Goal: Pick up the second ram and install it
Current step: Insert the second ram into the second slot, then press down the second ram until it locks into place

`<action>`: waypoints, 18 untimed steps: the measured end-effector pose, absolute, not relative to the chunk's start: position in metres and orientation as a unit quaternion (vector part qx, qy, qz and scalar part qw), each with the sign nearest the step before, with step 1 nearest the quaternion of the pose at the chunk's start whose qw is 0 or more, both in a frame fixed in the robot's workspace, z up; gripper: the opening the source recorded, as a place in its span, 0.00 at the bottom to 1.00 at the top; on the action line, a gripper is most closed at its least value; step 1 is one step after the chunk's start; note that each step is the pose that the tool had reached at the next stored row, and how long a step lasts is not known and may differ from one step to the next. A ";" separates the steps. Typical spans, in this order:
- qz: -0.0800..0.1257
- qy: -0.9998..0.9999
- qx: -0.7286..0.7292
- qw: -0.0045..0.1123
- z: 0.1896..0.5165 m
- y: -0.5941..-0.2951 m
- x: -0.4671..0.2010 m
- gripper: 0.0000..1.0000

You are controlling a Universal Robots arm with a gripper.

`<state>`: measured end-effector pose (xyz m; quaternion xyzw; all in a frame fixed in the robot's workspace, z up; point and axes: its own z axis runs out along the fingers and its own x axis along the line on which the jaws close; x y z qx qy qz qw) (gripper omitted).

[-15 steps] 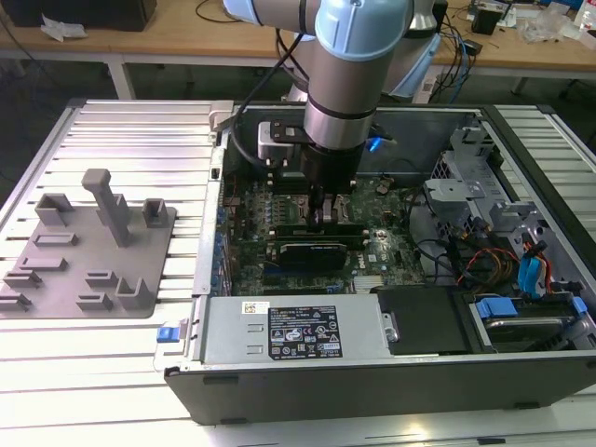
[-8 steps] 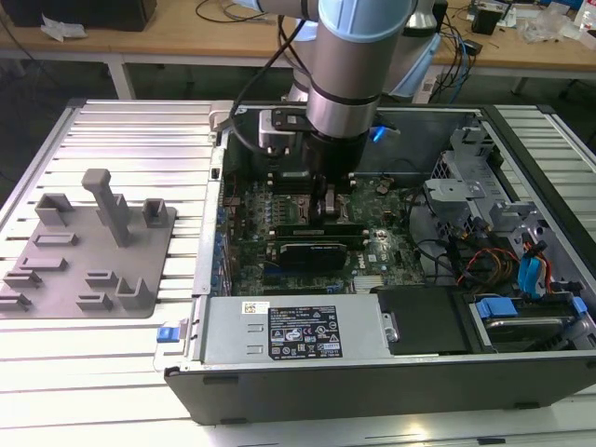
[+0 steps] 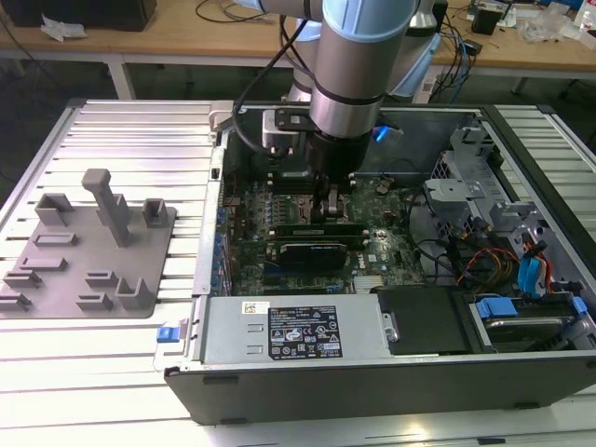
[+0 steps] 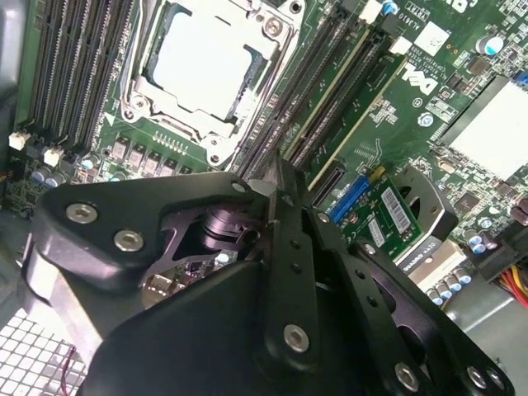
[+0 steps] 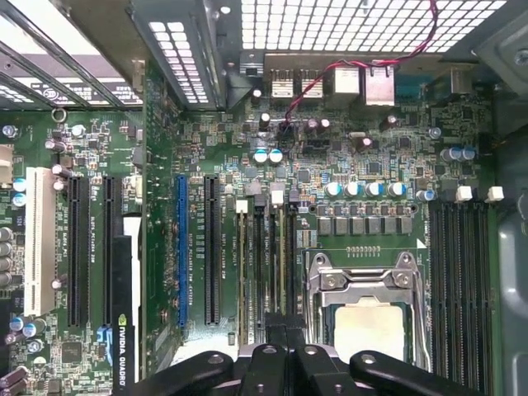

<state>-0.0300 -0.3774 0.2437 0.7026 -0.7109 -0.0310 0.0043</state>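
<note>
Workbenches strewn with cables run behind a ribbed metal table [image 3: 112, 130], on which an opened computer case [image 3: 391, 372] lies beside a grey fixture plate [image 3: 84, 256] with its plastic blocks. The arm reaches straight down into the case, and the gripper [image 3: 332, 200] is low over the motherboard [image 3: 372, 251], just beside the CPU socket [image 3: 293, 207].

In the second wrist view the gripper [image 4: 272, 194] has its two black fingers [image 4: 290, 247] drawn together until they look pressed flat, with their tips directly above the bank of long black memory slots [image 4: 318, 99] that runs alongside the socket [image 4: 206, 66]. A pale strip stands in one of those slots [image 4: 330, 111]; it may be the second ram seen edge-on, already down in its slot, though from this angle I cannot be sure it is not the first stick or a slot wall. No green board shows between the fingers, so the claw seems closed on nothing, or at most bearing on the stick's top edge.

By my reading the work is at the seating stage: carrying is done and the stick is being pressed home. The first wrist view looks along the slots [image 5: 268, 264] toward the rear ports [image 5: 330, 82]. Seating calls for a straight, even push until both end latches [image 5: 275, 196] catch.
</note>
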 end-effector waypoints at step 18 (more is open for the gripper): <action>-0.031 -0.711 0.703 0.004 0.244 -0.376 -0.020 0.08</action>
